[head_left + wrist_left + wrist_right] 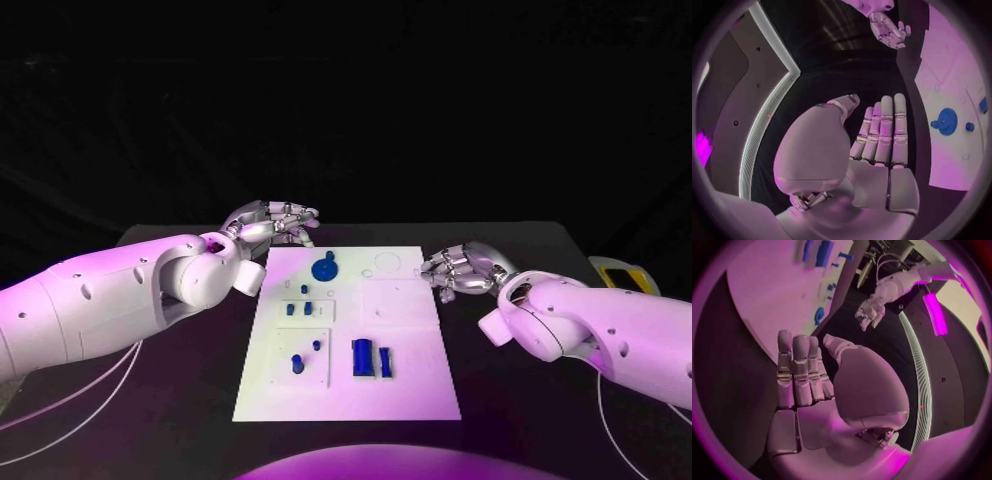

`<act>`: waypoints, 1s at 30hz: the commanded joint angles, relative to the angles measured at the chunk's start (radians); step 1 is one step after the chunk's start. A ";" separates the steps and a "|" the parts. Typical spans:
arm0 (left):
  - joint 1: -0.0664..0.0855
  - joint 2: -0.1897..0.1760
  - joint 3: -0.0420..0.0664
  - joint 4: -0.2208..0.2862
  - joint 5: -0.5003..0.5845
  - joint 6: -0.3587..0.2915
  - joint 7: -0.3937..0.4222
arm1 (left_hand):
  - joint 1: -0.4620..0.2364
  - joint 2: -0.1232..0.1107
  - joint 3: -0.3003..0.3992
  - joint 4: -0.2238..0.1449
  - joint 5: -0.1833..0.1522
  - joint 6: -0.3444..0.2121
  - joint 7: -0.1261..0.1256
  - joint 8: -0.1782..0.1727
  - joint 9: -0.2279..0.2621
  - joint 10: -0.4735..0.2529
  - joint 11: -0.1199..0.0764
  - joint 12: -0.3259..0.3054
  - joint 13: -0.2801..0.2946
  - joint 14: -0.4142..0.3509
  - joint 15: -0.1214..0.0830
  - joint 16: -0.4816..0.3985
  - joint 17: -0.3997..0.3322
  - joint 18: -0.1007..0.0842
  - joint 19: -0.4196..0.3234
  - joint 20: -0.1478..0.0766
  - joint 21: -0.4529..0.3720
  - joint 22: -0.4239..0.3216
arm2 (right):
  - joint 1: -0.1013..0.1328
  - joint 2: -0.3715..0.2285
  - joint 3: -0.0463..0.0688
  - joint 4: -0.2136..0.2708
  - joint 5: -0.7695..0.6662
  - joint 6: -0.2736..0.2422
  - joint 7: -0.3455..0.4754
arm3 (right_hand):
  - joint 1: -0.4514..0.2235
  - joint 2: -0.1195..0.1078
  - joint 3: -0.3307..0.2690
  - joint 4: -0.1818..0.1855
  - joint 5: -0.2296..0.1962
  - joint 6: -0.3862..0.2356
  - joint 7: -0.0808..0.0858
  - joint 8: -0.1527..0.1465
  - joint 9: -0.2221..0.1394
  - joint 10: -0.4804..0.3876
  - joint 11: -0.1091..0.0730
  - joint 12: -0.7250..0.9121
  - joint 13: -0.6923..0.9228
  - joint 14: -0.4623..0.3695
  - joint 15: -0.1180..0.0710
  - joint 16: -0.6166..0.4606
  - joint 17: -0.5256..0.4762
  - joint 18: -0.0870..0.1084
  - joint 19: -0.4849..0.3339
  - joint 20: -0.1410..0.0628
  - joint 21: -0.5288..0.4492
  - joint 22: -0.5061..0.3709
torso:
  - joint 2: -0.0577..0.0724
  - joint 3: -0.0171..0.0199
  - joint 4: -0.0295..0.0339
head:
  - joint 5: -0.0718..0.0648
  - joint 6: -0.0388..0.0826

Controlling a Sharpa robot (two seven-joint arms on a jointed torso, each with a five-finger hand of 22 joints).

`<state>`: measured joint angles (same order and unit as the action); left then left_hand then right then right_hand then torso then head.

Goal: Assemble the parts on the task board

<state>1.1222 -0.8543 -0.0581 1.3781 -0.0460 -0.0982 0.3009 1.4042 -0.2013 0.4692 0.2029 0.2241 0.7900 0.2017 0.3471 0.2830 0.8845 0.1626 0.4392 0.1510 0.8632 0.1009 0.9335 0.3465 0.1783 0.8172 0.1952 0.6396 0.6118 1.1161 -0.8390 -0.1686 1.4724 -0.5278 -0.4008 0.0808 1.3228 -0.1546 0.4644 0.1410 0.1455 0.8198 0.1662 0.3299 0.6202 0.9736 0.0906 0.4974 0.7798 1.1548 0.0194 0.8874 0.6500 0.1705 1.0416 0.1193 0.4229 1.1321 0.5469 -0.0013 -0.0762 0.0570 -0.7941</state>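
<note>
Task board [411, 385] on surface, nearest camera: two blue bars [372, 357] near its front, blue disc [326, 268] and small blue pieces [300, 309] farther back. Seated or loose: cannot tell. Left hand [274, 222] and right hand [464, 268] flank board's far end, fingers apart, holding nothing.

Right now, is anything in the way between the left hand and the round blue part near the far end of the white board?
Nothing visible. The left hand holds nothing and hangs off the board's far left corner; only bare board separates it from the round blue part.
</note>
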 commanded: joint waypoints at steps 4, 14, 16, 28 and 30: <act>-0.020 0.066 0.001 -0.103 0.078 -0.100 0.124 | 0.022 0.007 0.020 0.037 0.002 0.011 0.013 0.037 -0.003 0.041 0.001 -0.031 -0.052 -0.042 0.023 -0.234 -0.114 0.008 -0.036 0.043 -0.206 -0.144 | 0.009 0.085 0.008 -0.249 0.409 0.164 0.233 | -0.034 -0.036 0.096 -0.025 -0.019 0.002 0.030 -0.050 -0.071 -0.024 0.045 -0.192 -0.259 -0.192 0.065 -0.265 -0.143 -0.002 -0.135 0.057 -0.196 -0.161 | -0.047 -0.0067 -0.0062 | -0.004 0.050; -0.047 0.175 0.010 -0.307 0.149 -0.109 0.185 | 0.008 0.003 -0.015 0.059 -0.006 -0.003 -0.008 -0.044 -0.060 0.086 0.028 -0.306 -0.089 -0.049 0.068 -0.623 -0.209 0.000 -0.033 0.092 -0.506 -0.385 | 0.006 0.209 0.020 -0.472 0.466 0.239 0.315 | -0.091 0.004 0.087 -0.116 -0.032 0.021 0.054 -0.160 -0.189 -0.010 0.087 -0.370 -0.616 -0.222 0.122 -0.601 -0.353 0.011 -0.178 0.133 -0.362 -0.497 | -0.067 0.0096 -0.0083 | 0.004 0.133; -0.046 0.173 0.009 -0.303 0.097 -0.086 0.127 | -0.410 0.201 -0.469 -0.203 -0.224 -0.790 -0.202 -0.347 -0.283 -0.884 -0.163 -0.439 -0.151 -0.863 -0.101 -0.934 -0.346 -0.178 -0.817 -0.195 -0.640 -0.612 | 0.007 0.205 0.020 -0.470 0.415 0.175 0.248 | -0.459 0.155 -0.464 -0.141 -0.146 -0.820 -0.166 -0.330 -0.620 -0.974 -0.091 -0.497 -0.780 -1.155 -0.019 -0.887 -0.650 -0.171 -1.042 -0.119 -0.423 -1.132 | -0.062 0.0034 -0.0082 | 0.000 0.122; -0.053 0.146 0.022 -0.170 0.083 -0.243 0.152 | -1.404 0.201 -0.469 -0.203 -0.224 -0.790 -0.202 -0.347 -0.283 -0.884 -0.163 -0.439 -0.151 -0.863 -0.101 -0.934 -0.346 -0.178 -0.817 -0.195 -0.640 -0.612 | -0.013 0.164 0.061 -0.313 0.446 0.024 0.301 | -1.323 0.155 -0.464 -0.141 -0.146 -0.820 -0.166 -0.330 -0.620 -0.974 -0.091 -0.497 -0.780 -1.155 -0.019 -0.887 -0.650 -0.171 -1.042 -0.119 -0.423 -1.132 | -0.015 0.0017 0.0592 | -0.046 0.180; -0.056 0.135 0.028 -0.113 0.077 -0.311 0.162 | -1.404 0.201 -0.469 -0.203 -0.224 -0.790 -0.202 -0.347 -0.283 -0.884 -0.163 -0.439 -0.151 -0.863 -0.101 -0.934 -0.346 -0.178 -0.817 -0.195 -0.640 -0.612 | -0.022 0.147 0.079 -0.245 0.459 -0.041 0.324 | -1.323 0.155 -0.464 -0.141 -0.146 -0.820 -0.166 -0.330 -0.620 -0.974 -0.091 -0.497 -0.780 -1.155 -0.019 -0.887 -0.650 -0.171 -1.042 -0.119 -0.423 -1.132 | -0.007 0.0015 0.0705 | -0.053 0.189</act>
<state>1.0667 -0.7164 -0.0337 1.2324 0.0493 -0.2831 0.4324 0.4854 -0.0189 0.0444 0.0263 0.0224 0.0788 0.0191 0.0284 0.0213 0.0974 0.0193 0.0114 0.0064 0.0818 0.0178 0.0276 0.0125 0.0279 0.0791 0.0299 0.0125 0.0195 1.0986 -0.6836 -0.0945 1.1912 -0.0925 -0.3231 0.3485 0.2644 -0.0135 0.0545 0.0016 0.0135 0.0837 0.0225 0.0186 0.0420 0.0963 0.0175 0.0128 0.0142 0.0932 0.0142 0.0266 0.0279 0.0290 0.0857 0.0252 0.0086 0.0598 0.5216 0.0005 -0.0317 0.0151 -0.6196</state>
